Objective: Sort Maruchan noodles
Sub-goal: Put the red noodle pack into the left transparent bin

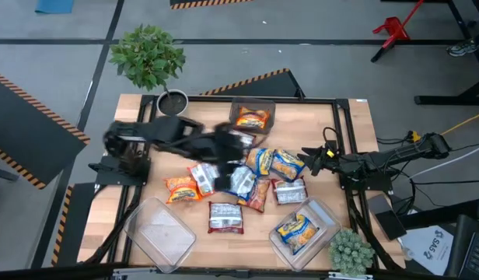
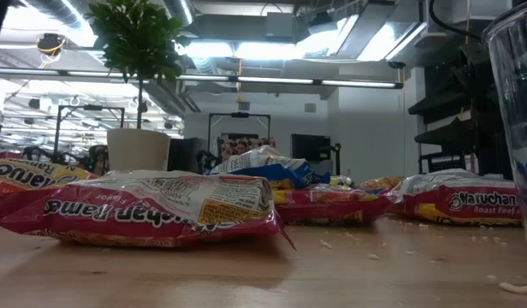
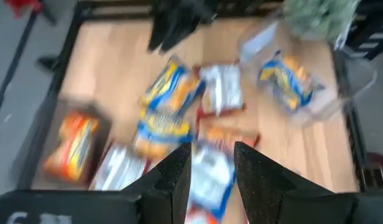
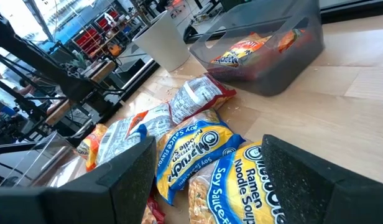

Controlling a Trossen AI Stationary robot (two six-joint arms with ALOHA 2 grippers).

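The Maruchan noodles (image 1: 247,183) lie in a loose pile at the table's middle: orange, blue-and-yellow and silver-and-red packets, some overlapping. One silver-and-red packet (image 2: 161,210) lies flat nearest the low camera. My left gripper (image 3: 213,171) hangs open, well above the pile's left part (image 1: 226,163), with nothing between its fingers; a silver-and-blue packet (image 3: 210,168) shows on the table below the gap. My right gripper (image 4: 213,180) rests open and low at the pile's right edge (image 1: 311,159), facing two blue-and-yellow packets (image 4: 198,149).
A clear bin (image 1: 264,105) at the far middle holds an orange packet (image 1: 252,120). A second bin (image 1: 158,229) stands near left. The near right one (image 1: 325,214) holds a blue-and-yellow packet (image 1: 296,231). Potted plants stand far left (image 1: 150,58) and near right (image 1: 350,250).
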